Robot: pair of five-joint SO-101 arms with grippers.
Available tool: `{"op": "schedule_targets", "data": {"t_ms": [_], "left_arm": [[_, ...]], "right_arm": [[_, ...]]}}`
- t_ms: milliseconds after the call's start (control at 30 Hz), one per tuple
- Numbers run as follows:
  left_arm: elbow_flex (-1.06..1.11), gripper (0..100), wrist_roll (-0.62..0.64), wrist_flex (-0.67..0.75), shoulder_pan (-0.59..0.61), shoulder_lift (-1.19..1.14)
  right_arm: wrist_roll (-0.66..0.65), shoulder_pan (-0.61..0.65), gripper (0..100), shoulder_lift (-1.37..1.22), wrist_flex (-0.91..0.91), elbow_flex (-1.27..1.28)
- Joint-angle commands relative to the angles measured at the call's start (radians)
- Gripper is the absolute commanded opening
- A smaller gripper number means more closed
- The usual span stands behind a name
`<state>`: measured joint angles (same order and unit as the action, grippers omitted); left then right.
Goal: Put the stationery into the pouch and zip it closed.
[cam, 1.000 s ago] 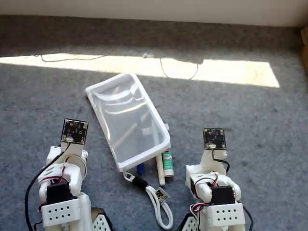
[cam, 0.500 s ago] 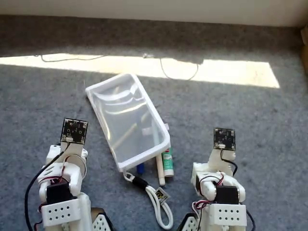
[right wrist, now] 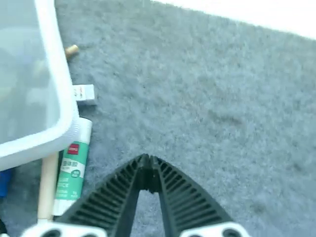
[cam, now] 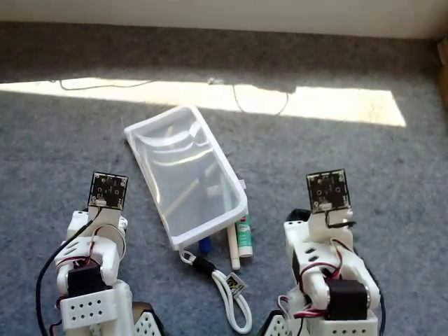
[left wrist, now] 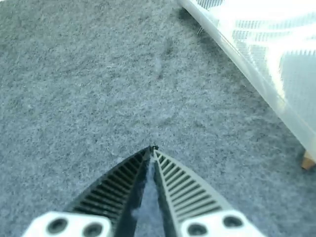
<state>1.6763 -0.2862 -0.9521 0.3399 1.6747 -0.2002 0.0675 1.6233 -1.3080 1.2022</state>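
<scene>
The pouch lies flat on the grey carpet, in the middle, between the two arms. Three things poke out at its near end: a green glue stick, a pale pen and a blue thing. I cannot tell if they are under it or inside it. A white strap curls off that end too. The pouch's long side runs slanted, from far left to near right. The left gripper sits beside the pouch, tips pressed together over carpet. The right gripper is near the glue stick, tips together too.
</scene>
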Motion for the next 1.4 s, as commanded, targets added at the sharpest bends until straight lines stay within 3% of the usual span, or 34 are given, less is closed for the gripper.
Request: {"op": "schedule_targets", "data": {"t_ms": [0, 300, 767, 967, 1167, 1367], "left_arm": [[0.027, 1, 0.003, 0.018, 0.015, 0.007], [0.027, 1, 0.003, 0.018, 0.015, 0.004], [0.027, 1, 0.003, 0.018, 0.015, 0.004], [0.027, 1, 0.003, 0.018, 0.016, 0.005], [0.027, 1, 0.003, 0.018, 0.054, 0.010], [0.027, 1, 0.005, 0.023, 0.074, 0.012]], "right_arm": [[-0.006, 0.099, 4.0, -0.084, -0.058, -0.183], [-0.003, 0.348, 4.3, -0.406, -0.111, -0.418], [0.046, 0.710, 11.6, -0.443, -0.104, -0.423], [0.133, 0.862, 11.6, -0.631, -0.102, -0.429], [0.180, 0.998, 11.6, -0.725, 0.031, -0.418], [0.180, 1.009, 11.6, -0.802, 0.203, -0.294]]}}
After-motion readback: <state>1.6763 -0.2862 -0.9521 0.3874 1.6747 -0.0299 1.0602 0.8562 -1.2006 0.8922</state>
